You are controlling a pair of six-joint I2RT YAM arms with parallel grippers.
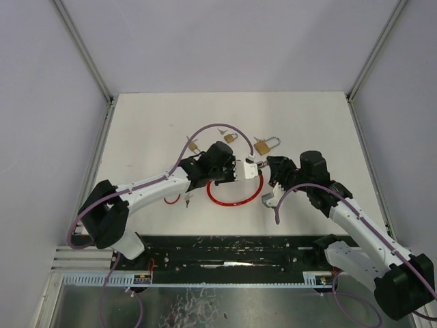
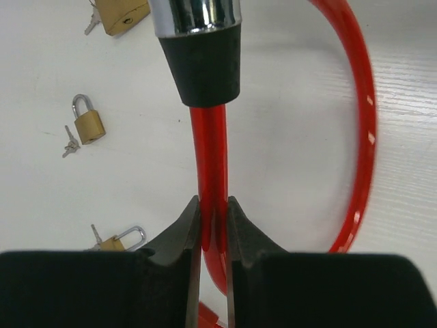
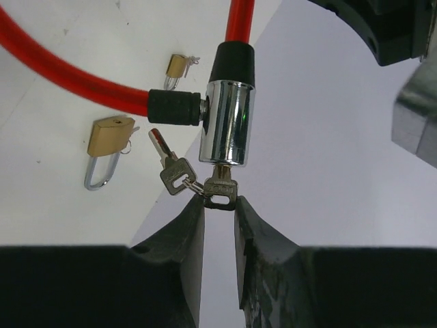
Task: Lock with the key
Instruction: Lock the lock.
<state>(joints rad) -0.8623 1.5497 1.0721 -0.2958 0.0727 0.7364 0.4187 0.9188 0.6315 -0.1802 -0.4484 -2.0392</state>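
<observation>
A red cable lock [image 1: 235, 200] loops on the white table, its chrome cylinder [image 1: 251, 165] lifted between the two arms. My left gripper [image 2: 214, 212] is shut on the red cable [image 2: 213, 150] just below the cylinder's black collar [image 2: 205, 65]. In the right wrist view the cable's black end plug [image 3: 174, 108] sits in the side of the cylinder [image 3: 227, 123]. A key [image 3: 221, 193] is in the cylinder's bottom end. My right gripper [image 3: 220, 203] pinches the key's head between its fingertips. A second key [image 3: 176, 176] dangles from the same ring.
Three brass padlocks [image 1: 230, 137] [image 1: 267, 145] [image 1: 193, 145] lie on the table behind the grippers. Small keys [image 1: 186, 199] rest left of the cable loop. A silver piece under the right gripper is part of the gripper. White walls enclose the table.
</observation>
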